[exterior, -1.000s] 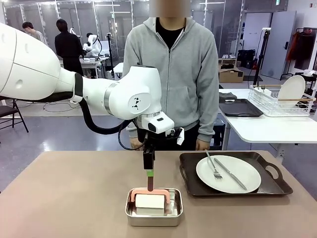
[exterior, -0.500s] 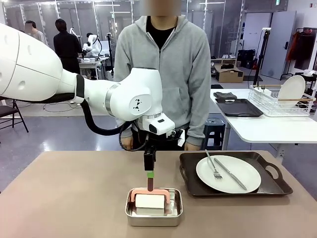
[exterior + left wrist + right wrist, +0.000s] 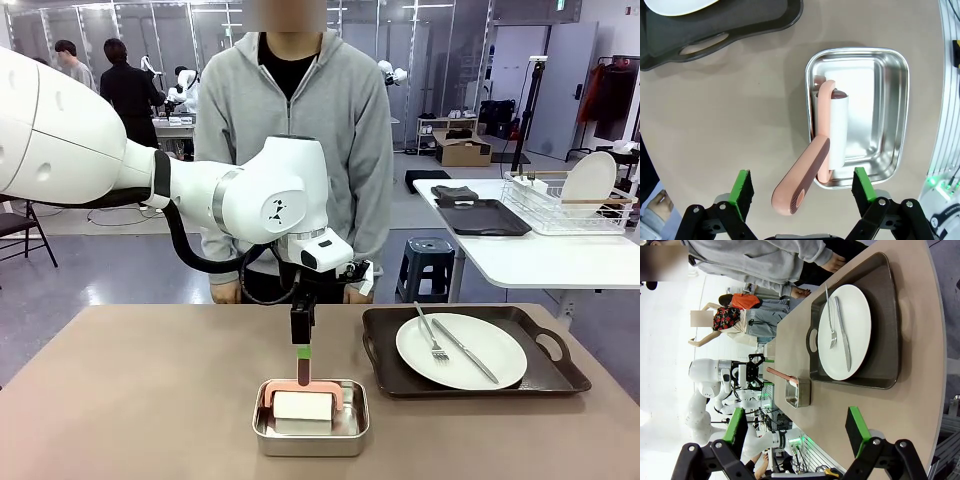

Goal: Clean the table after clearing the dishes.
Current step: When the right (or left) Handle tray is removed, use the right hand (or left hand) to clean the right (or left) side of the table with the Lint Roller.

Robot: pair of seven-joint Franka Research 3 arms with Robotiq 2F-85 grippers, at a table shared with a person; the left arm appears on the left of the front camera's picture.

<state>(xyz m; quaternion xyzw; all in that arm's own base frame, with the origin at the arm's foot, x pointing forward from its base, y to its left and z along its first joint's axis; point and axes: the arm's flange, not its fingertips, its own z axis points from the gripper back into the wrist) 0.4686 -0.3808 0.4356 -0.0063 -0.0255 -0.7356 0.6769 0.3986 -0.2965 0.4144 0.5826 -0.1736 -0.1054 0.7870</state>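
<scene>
Looking across the taupe tabletop [image 3: 150,400], we see a dark handled tray [image 3: 540,378] on its right side, with the tray's far rim close to the tabletop's far edge. A round white plate [image 3: 490,365] lies in the tray. On the plate a fork [image 3: 430,335] and a knife [image 3: 465,350] lie side by side, the fork to the left.

A rectangular steel pan [image 3: 310,437] sits at the middle of the near edge, just left of the tray and apart from it. A lint roller lies in the pan: its white roll [image 3: 302,405] rests on the pan floor and its pink handle [image 3: 805,175] rises up and out over the rim.

The left gripper [image 3: 303,352] hangs straight over the pan, pointing down. In its wrist view we find the jaws spread wide. The end of the handle is between the green pads [image 3: 743,187] and touches neither, so the tool is not grasping anything. The right gripper [image 3: 795,432] is also spread wide and holds nothing. It looks along the tabletop from beyond the tray.

A person [image 3: 290,130] in a grey hoodie stands behind the far edge, arms down. Beyond the right edge is a smaller white table [image 3: 540,262], which carries a wire rack [image 3: 560,215] with a second plate [image 3: 588,182] standing upright in it. A second dark tray [image 3: 485,217] lies beside the rack.
</scene>
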